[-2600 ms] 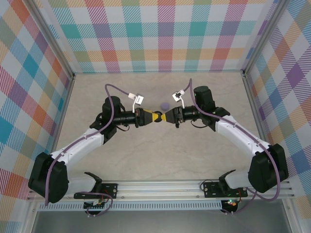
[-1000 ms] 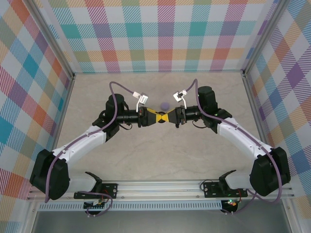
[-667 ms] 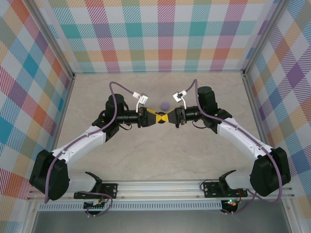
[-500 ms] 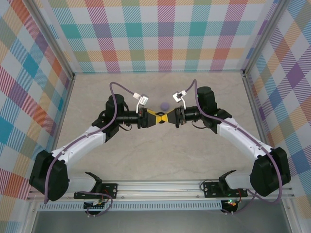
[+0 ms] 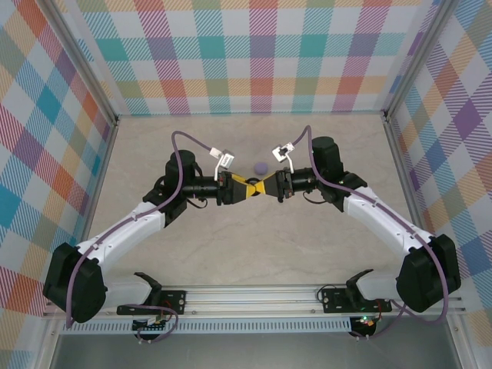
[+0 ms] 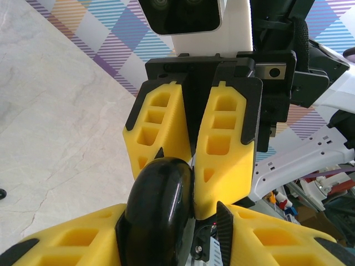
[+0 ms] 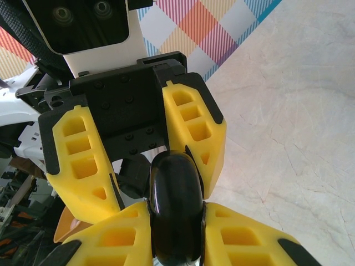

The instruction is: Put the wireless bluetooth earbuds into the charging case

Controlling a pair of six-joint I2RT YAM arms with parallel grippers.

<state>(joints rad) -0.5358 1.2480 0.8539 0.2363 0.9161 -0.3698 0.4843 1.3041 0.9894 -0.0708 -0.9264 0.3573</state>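
Black case (image 7: 175,205) held mid-frame off the table (image 5: 254,246), clamped by right gripper (image 5: 265,187). Left gripper (image 5: 244,187) jaws apart, loose around same case, wider than a second ago. Lavender round piece (image 5: 260,168) lying just above.

The left arm (image 5: 131,227) and right arm (image 5: 377,215) each reach forward and bend inward at the elbow, with their wrists pointed at each other. The left gripper (image 5: 250,187) and right gripper (image 5: 266,186) meet tip to tip. The right fingers (image 6: 224,144) stand close together, pinching a black puck (image 7: 175,205). The left fingers (image 7: 194,133) are spread wider around it, one with a clear gap.
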